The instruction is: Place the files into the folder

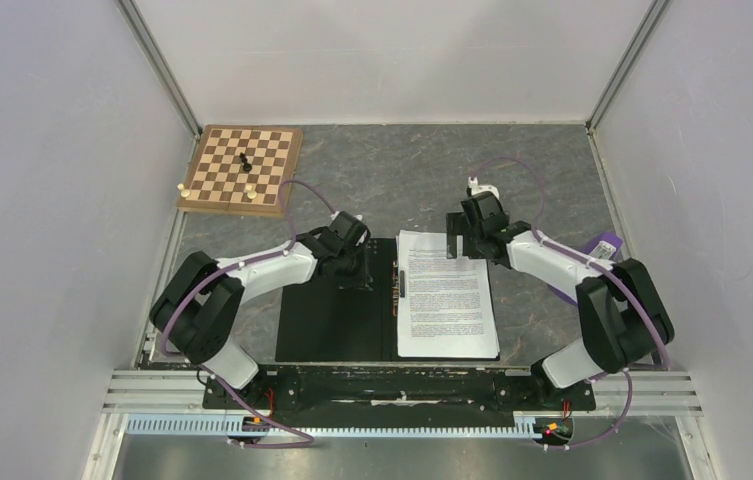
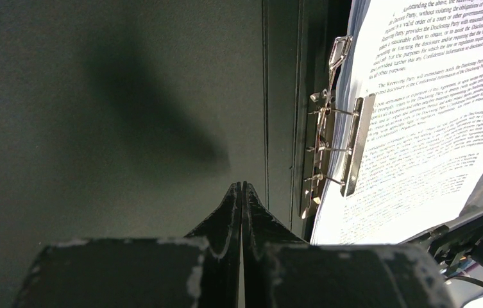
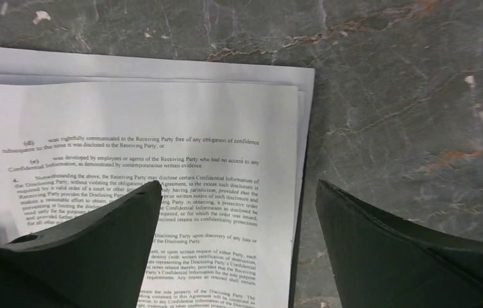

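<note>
Open folder (image 1: 327, 320) on the counter (image 1: 402, 170), sheets (image 1: 447, 300) already on its 3 o'clock half, slightly fanned at 12 o'clock; left tool (image 2: 242, 189) shut, empty, over the 9 o'clock half; right tool (image 3: 238, 192) wide open, empty, above the sheets' far corner; squaring and closing probably remain.

folder (image 1: 322, 322) half hidden under files (image 1: 447, 300), chess pieces (image 1: 244, 161) too small to tell
</note>
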`<state>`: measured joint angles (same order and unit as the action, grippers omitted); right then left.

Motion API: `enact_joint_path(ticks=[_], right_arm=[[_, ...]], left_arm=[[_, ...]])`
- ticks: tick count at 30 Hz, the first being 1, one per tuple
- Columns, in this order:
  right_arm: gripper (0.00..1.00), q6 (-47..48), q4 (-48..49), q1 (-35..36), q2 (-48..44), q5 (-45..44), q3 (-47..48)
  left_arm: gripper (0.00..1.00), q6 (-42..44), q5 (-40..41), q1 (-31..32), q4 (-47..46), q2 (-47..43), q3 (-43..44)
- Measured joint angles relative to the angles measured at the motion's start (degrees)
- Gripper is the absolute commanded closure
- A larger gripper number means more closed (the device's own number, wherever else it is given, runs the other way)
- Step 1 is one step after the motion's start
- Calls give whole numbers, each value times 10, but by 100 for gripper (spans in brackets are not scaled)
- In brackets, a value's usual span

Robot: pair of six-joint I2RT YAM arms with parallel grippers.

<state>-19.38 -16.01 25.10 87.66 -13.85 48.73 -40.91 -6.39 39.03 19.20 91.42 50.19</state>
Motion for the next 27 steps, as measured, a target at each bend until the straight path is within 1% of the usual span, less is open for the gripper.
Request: enact_joint_path(ticks=[3, 6, 8, 11, 13, 17, 20, 27], right_arm=[[11, 2, -14, 2, -37, -5, 0], [21, 1, -23, 16, -79, -14, 0], [28, -5, -23, 43, -99, -14, -1], [34, -24, -16, 99, -108, -4, -9], [39, -37, -12, 131, -104, 3, -15], [44, -67, 6, 184, -78, 24, -24], [49, -85, 25, 209, -49, 34, -24], [54, -111, 54, 233, -1, 52, -24]], left_arm=[[98, 0, 0, -5, 0, -16, -9], [98, -1, 0, -10, 0, -33, -20], [98, -2, -2, -14, 0, -46, -30], [98, -6, -2, -23, 0, -61, -42], [98, -7, -2, -30, 0, -69, -47], [98, -7, -2, -49, 2, -85, -54], [98, -7, -2, -61, 4, -92, -57], [98, -7, -11, -72, 5, -94, -66]])
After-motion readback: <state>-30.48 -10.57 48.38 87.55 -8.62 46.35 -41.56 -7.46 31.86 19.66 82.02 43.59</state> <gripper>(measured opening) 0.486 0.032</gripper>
